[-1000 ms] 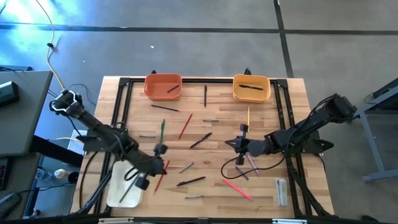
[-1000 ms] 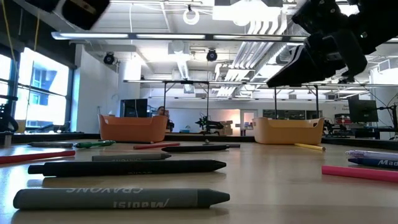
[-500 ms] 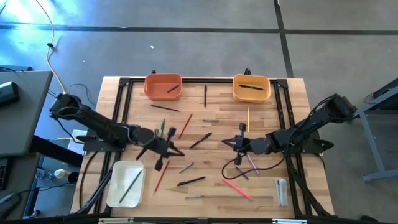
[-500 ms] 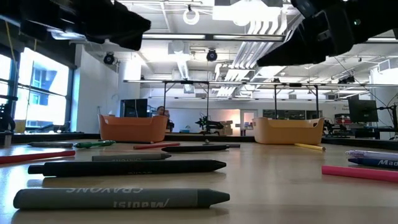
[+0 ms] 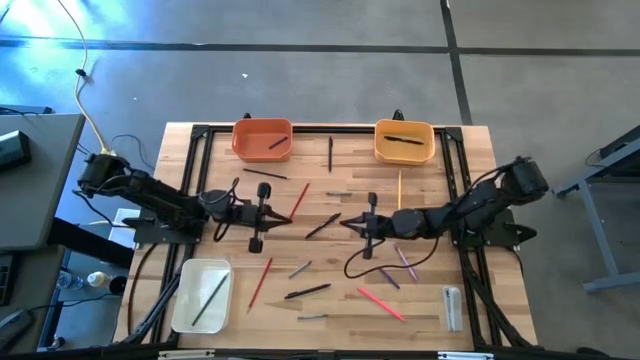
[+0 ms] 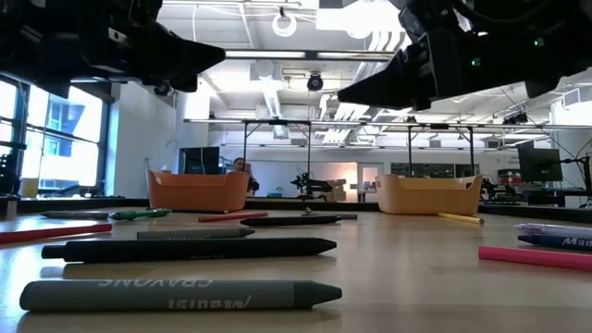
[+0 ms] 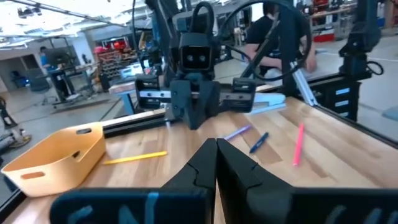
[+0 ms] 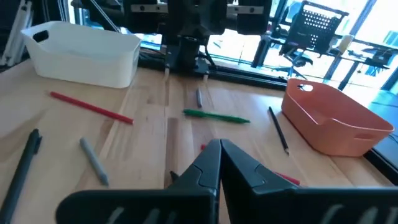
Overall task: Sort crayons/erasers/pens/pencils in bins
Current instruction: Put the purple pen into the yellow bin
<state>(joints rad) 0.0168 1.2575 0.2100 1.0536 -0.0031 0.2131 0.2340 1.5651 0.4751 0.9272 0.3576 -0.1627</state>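
White bin (image 5: 201,294): near-left corner of the desk, one dark stick lying inside.
Left gripper (image 5: 290,217): over the left half of the desk, pointing toward the middle; fingers pressed together, nothing between them.
Orange bin (image 5: 262,139): far edge, left of centre, a dark pen (image 5: 278,143) in it.
Green pencil (image 5: 262,202): under the left gripper, hidden by it from above.
Red pencils: one (image 5: 298,200) slanting near the left gripper's tip, one (image 5: 260,280) toward the near edge beside the white bin.
Loose pens: one (image 5: 330,152) upright between the two far bins; one (image 5: 322,225) slanted at mid-desk between the grippers; one (image 5: 307,291) toward the near edge.
Grey crayons: one (image 5: 299,268) near mid-desk, one (image 5: 312,317) at the near edge.
Right gripper (image 5: 344,222): mid-desk, facing the left gripper; fingers together, empty.
Yellow-orange bin (image 5: 404,141): far edge, right of centre, holding a dark pen (image 5: 403,140).
Yellow pencil (image 5: 399,186): just nearer than that bin.
Pink stick (image 5: 381,303): toward the near-right corner.
Clear-grey block (image 5: 452,307): at the right edge, near corner.
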